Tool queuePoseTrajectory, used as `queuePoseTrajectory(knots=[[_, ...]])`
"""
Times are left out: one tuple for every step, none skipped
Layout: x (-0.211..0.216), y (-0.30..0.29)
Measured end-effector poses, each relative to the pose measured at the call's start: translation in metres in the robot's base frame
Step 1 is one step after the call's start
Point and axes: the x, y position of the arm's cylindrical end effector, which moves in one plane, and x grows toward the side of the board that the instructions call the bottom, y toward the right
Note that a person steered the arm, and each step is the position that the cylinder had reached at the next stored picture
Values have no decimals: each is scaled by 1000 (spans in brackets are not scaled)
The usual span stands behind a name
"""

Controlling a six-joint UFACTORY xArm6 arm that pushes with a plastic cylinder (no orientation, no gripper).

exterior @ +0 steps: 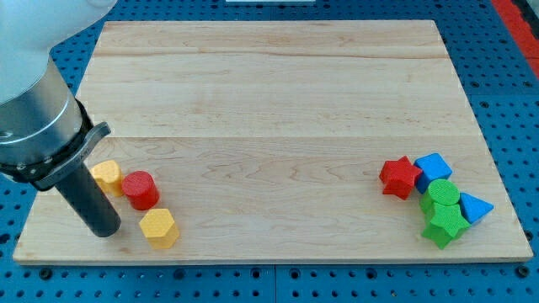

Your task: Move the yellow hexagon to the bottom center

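Note:
The yellow hexagon lies on the wooden board near the view's bottom left. A red cylinder sits just above and left of it. Another yellow block lies left of the red cylinder, partly behind the rod. My tip rests on the board to the left of the yellow hexagon, with a small gap between them, and below the other yellow block.
A cluster sits at the view's bottom right: a red star, a blue block, a green cylinder, a green star and a blue triangle. The arm's body fills the view's top left.

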Motion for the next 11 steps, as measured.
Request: queuePoseTrajectory(knots=[[0,25],[6,37],[9,40],[10,49],[10,60],[10,79],[10,103],[10,133],[10,168],[10,211],[9,258]])
